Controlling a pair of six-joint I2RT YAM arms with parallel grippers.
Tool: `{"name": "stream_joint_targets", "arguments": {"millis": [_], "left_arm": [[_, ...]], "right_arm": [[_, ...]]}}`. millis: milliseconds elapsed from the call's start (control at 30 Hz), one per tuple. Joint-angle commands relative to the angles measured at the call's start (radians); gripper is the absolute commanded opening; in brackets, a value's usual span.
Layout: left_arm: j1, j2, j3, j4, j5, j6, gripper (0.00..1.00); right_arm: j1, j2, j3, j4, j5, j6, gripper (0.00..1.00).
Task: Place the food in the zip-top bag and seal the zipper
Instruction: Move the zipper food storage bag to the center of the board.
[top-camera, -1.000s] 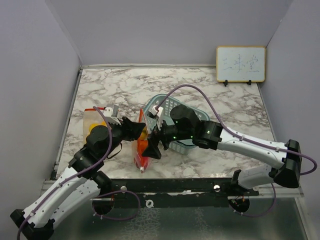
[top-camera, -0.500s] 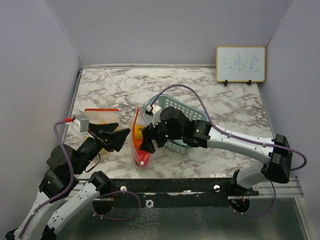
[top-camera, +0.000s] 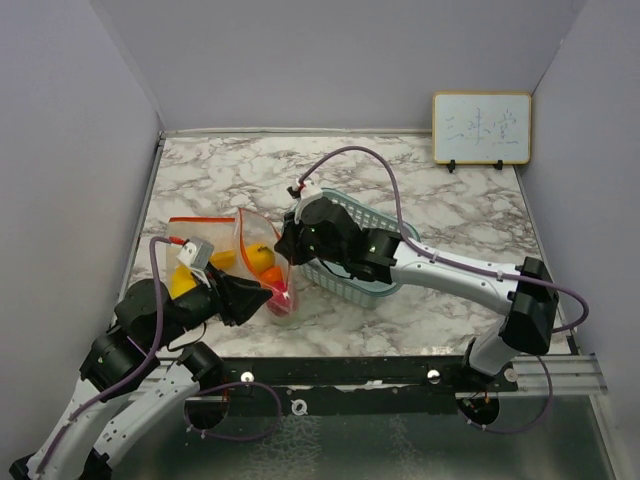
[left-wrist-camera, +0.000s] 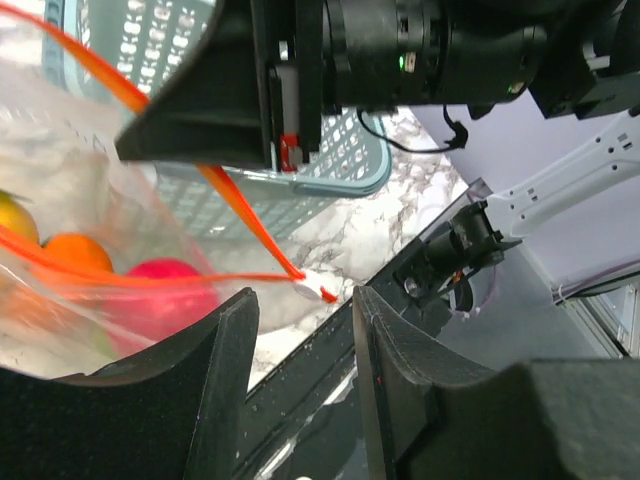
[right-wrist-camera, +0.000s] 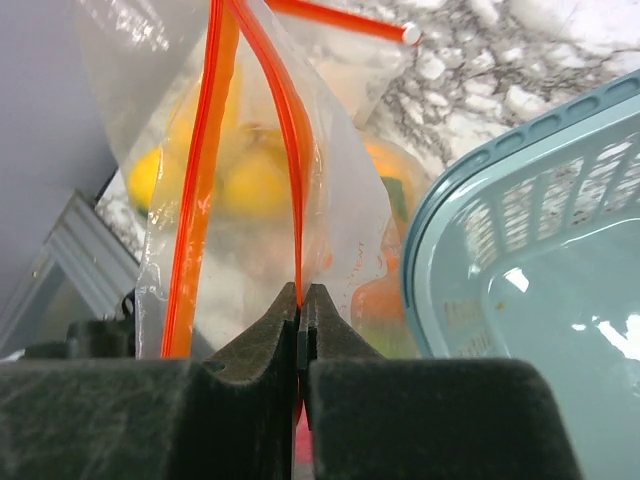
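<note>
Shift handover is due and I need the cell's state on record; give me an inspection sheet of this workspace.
Surface: white-grey marbled tabletop, no damage seen.
Job's things: crinkly clear plastic bag holds yellow, orange and red toy food; its orange-red zipper strip gapes unsealed.
Clutter: teal plastic lattice basket beside it; second clear bag with yellow pieces at left.
Claws: right claw shut on the zipper strip; left claw open at the bag's near corner, holding nothing.
Cables: purple cables loop over both arms.
Surroundings: grey walls; framed whiteboard far right.

Food (top-camera: 262, 257) in zip-top bag (top-camera: 256, 238), front-L on table (top-camera: 250, 170); basket (top-camera: 368, 290) just R, board (top-camera: 481, 128) back-R.
</note>
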Motion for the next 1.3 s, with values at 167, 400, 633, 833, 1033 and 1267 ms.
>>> {"name": "stream_joint_targets", "arguments": {"millis": [167, 400, 633, 833, 1033, 1267], "left_arm": [[0.000, 0.012, -0.028, -0.014, 0.035, -0.040, 0.54], [0.000, 0.022, -0.087, 0.035, -0.003, -0.041, 0.77], [0.000, 0.045, -0.187, 0.202, -0.120, -0.065, 0.99], [0.000, 0.100, -0.259, 0.360, -0.165, -0.064, 0.99], [0.001, 0.128, -0.275, 0.433, -0.228, -0.059, 0.99], [0.000, 0.152, -0.283, 0.466, -0.292, -0.062, 0.82]], "right_arm": [[-0.091, 0.043, 0.039, 0.188, 0.148, 0.121, 0.02], [-0.092, 0.029, 0.040, 0.219, 0.103, 0.120, 0.02], [-0.093, 0.032, 0.015, 0.244, 0.051, 0.128, 0.02], [-0.092, 0.037, 0.020, 0.249, 0.031, 0.126, 0.02], [-0.092, 0.049, 0.026, 0.252, 0.027, 0.128, 0.02], [-0.091, 0.056, 0.026, 0.253, 0.020, 0.131, 0.02]]}}
